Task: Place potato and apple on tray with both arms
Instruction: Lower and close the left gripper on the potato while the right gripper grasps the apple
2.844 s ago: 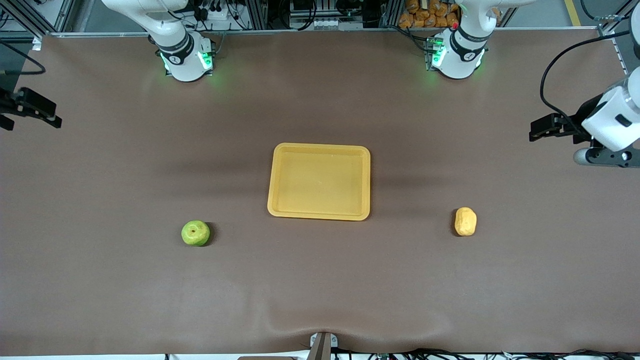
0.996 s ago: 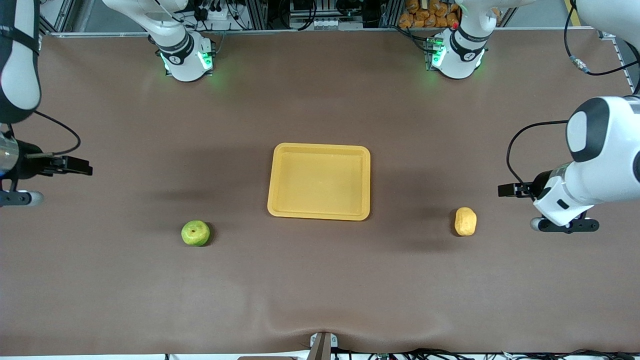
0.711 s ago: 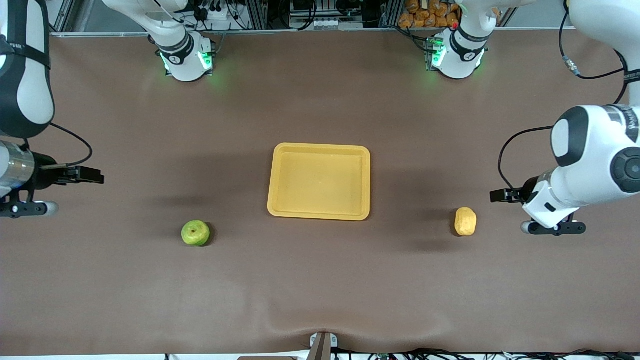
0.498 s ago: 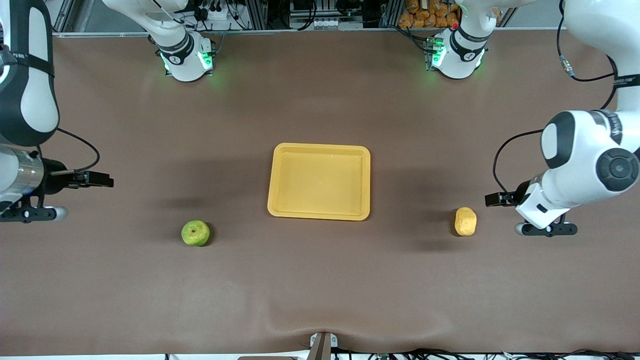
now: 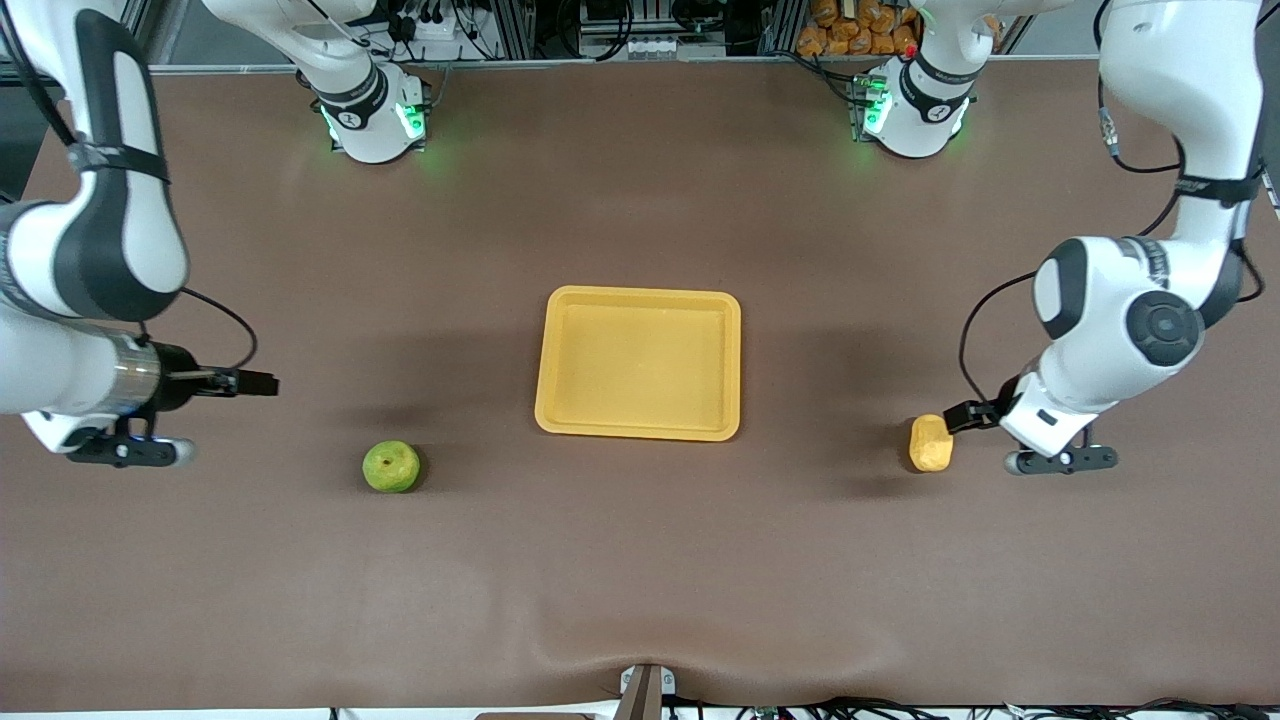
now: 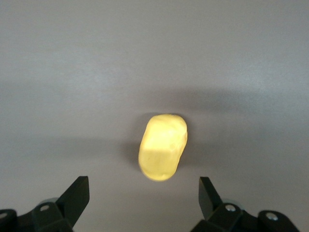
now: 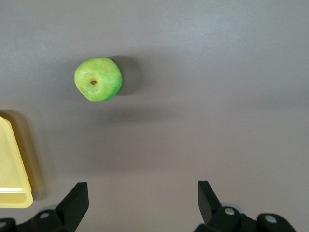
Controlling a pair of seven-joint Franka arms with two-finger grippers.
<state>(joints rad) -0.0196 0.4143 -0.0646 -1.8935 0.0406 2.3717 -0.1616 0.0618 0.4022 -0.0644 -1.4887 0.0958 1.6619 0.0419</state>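
While both pincers gape empty, left pincer (image 6: 142, 198) hovers over potato (image 6: 162, 147), right pincer (image 7: 142, 197) near apple (image 7: 98, 79)

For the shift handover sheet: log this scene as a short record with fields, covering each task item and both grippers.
tray: middle of the table, nothing in it
potato: on the table toward the left arm's end, outside the tray
apple: on the table toward the right arm's end, outside the tray, stem dimple up
left gripper: fingers open, holding nothing, beside the potato
right gripper: fingers open, holding nothing, over bare table, apart from the apple
items on tray: none yet
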